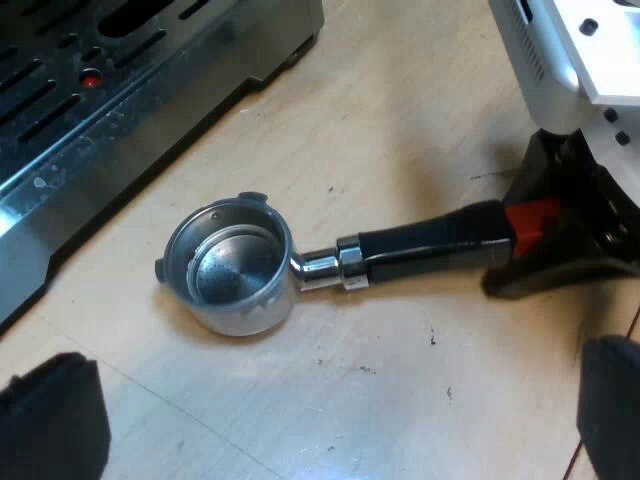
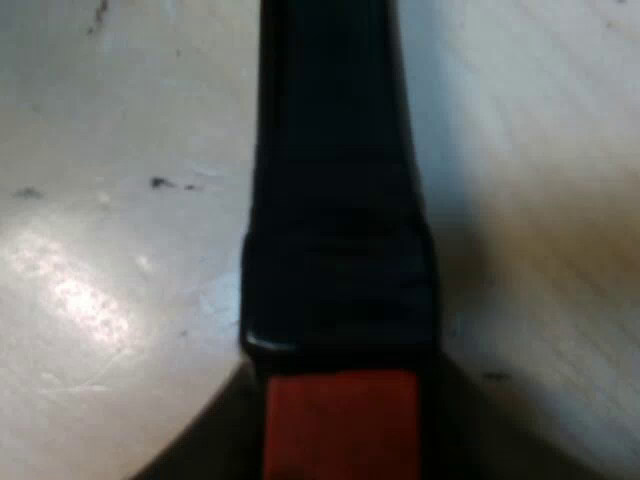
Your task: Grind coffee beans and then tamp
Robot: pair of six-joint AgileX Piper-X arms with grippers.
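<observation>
We see the metal holder (image 1: 340, 262) lying flat on the pale wooden table (image 1: 400, 100), loose from the espresso machine (image 1: 120, 90). Its round basket (image 1: 232, 268) faces up and shows bare metal inside. The basket sits just beside the machine's slotted drip tray (image 1: 60, 110) and does not touch it.

The dark handle (image 1: 430, 250) runs from the basket away from the machine and finishes in the red end (image 1: 533, 222).

Our left gripper (image 1: 330, 400) hangs above the table with its two black fingers (image 1: 50, 420) spread wide and nothing between them. The holder lies apart from it, farther out, with the basket nearer one finger and the handle's end nearer the other.

Our right gripper (image 1: 560, 240) is at the red end of the handle, its black body set around that tip. From the right wrist the handle lies directly beneath the camera, black, running straight away over the table, with the red end nearest (dark shapes flank the red, but they could be shadow). We cannot tell whether the right gripper is clamped on the handle or loose around it.
</observation>
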